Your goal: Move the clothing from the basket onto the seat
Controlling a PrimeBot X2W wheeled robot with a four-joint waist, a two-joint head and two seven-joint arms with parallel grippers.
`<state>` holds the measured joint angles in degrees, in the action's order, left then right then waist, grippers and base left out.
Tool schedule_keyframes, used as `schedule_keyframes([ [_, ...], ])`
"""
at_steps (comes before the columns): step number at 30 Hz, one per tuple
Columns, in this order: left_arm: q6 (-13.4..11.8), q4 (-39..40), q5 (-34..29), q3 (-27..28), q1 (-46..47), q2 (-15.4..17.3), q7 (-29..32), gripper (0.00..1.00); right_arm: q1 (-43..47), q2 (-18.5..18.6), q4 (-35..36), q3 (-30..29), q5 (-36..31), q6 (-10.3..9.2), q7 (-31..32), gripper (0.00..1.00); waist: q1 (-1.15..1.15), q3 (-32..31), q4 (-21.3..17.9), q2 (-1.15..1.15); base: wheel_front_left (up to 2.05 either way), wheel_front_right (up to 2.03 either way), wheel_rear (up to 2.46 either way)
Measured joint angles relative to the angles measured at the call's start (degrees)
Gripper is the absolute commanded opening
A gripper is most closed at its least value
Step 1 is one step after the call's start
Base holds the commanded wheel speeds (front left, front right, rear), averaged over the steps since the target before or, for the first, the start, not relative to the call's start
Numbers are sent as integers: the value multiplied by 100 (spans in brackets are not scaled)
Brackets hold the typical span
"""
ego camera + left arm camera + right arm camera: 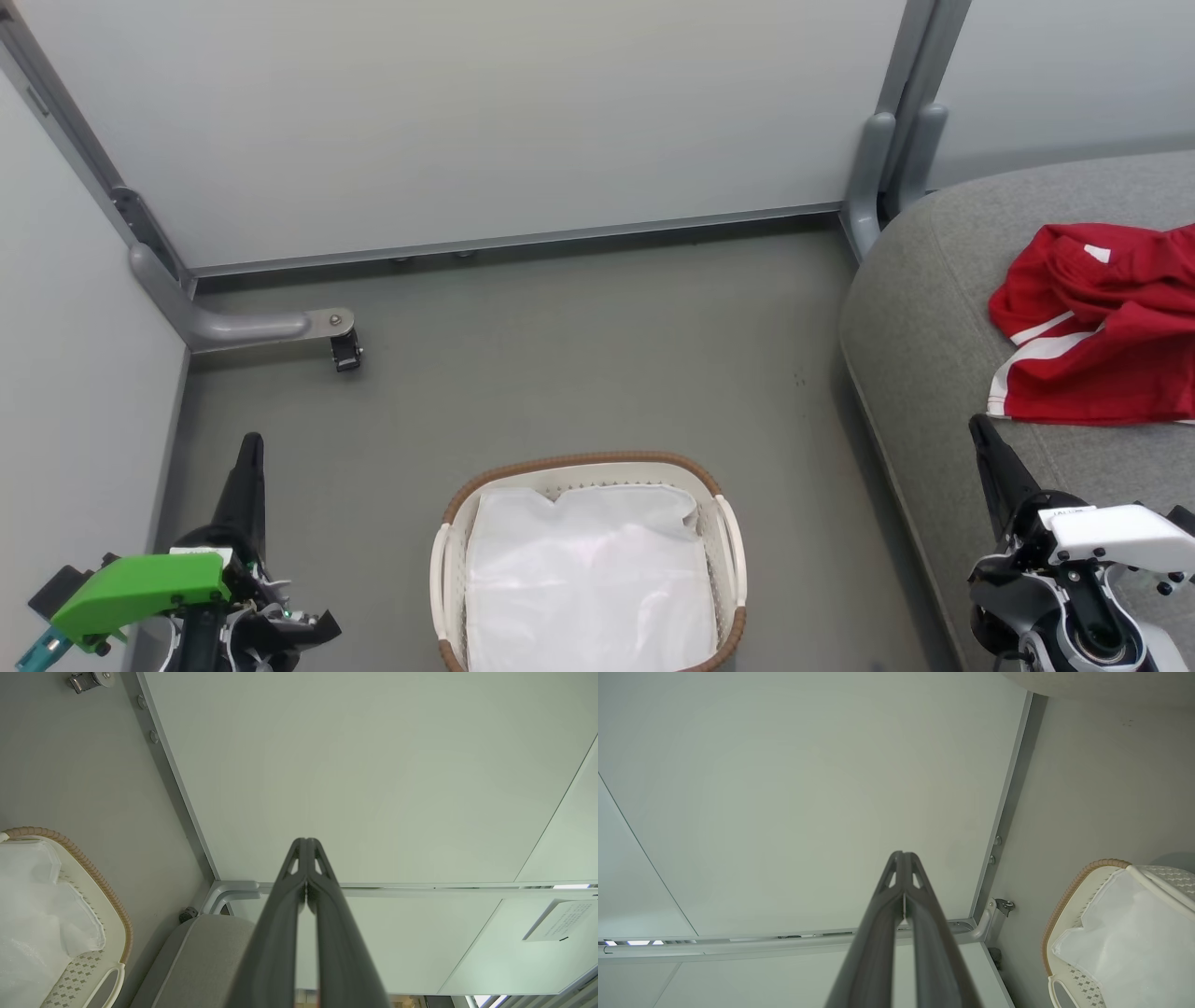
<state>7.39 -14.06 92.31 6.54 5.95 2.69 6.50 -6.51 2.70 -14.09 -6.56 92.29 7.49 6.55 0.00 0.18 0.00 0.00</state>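
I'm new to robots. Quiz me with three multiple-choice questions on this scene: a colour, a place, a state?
1. What colour is the basket rim? A brown B blue C black
2. Where is the red clothing? A in the basket B on the grey seat C on a table
3. How are the left hand and right hand? A wide open B shut, empty C gripping cloth
Answers: 1 A, a brown woven band tops it; 2 B, it lies crumpled on the cushion; 3 B, each closed tight, holding nothing.
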Motion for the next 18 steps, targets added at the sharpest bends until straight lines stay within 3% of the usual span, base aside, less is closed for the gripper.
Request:
schedule_keyframes([
  [18,0,0,1,0,0,0,0,0,0,0,0,0,0,0,0,0,0,0,0,0,0,0,0],
])
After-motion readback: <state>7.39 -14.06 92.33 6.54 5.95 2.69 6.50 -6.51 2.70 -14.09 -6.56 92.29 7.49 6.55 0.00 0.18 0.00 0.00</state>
